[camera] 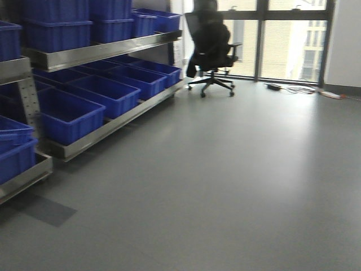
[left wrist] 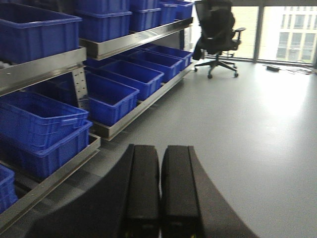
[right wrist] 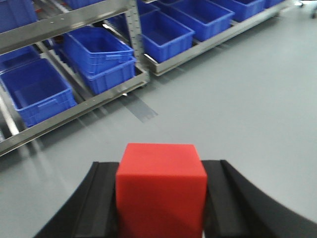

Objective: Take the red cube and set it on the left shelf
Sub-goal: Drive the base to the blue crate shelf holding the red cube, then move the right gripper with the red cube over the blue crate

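Cube (right wrist: 161, 186), red, in right hand (right wrist: 162, 203)

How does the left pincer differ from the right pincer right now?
The right pincer is clamped on the red cube; the left pincer holds nothing. The cube spreads the right pincer's fingers apart, while the left pincer's fingers sit almost touching. Both have black fingers and face blue bins on metal shelving.

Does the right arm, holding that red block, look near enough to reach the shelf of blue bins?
Probably not yet. The right hand grips the red cube, and open grey floor separates it from the shelf and its blue bins. Nothing blocks the way.
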